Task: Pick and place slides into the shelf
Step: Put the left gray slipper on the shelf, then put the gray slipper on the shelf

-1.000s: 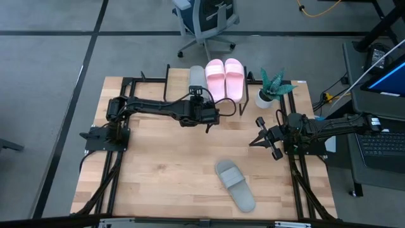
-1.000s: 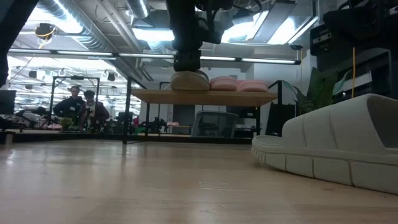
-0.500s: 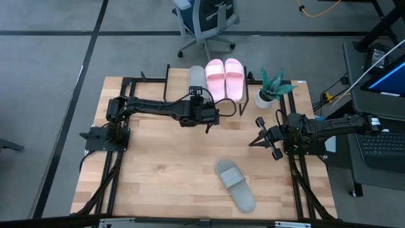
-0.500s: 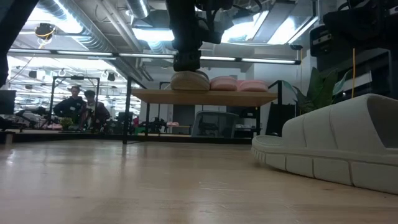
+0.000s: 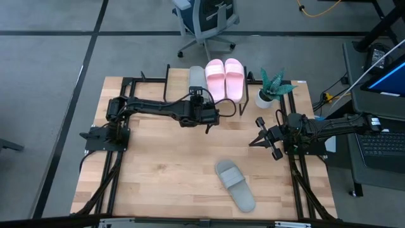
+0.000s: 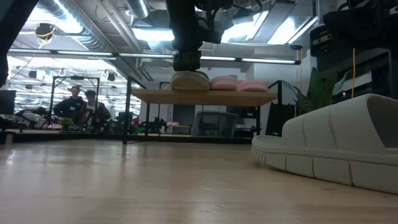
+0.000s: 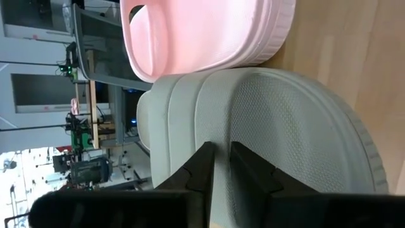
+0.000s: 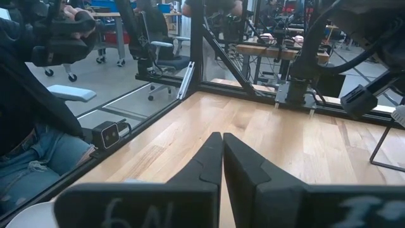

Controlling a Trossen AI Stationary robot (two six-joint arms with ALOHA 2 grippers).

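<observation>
One grey-green slide point(image 5: 197, 78) lies on the shelf point(image 5: 248, 95) at the table's far edge, beside two pale pink slides point(image 5: 224, 76). In the low view they rest sole-down on the shelf board point(image 6: 205, 96). My left gripper point(image 7: 221, 152) points at the edge of this grey-green slide's strap, its fingers shut to a narrow slit. A second grey-green slide point(image 5: 235, 185) lies sole-down on the table near the near edge. My right gripper point(image 8: 222, 136) waits shut near the table's right edge point(image 5: 262, 137). My left gripper comes from above, pointing at the edge of the strap of the grey-green slide on the shelf. Its fingertips point(image 7: 206, 154) hide the spot below them, so I cannot tell whether they touch the foam. The slide lies flat on the shelf board.
A small potted plant point(image 5: 271, 88) stands on the table right of the shelf. The wooden table point(image 5: 158, 164) shows bare between the arms and the loose slide. An office chair point(image 5: 205, 22) stands beyond the far edge. People show far off in the room point(image 6: 81, 106).
</observation>
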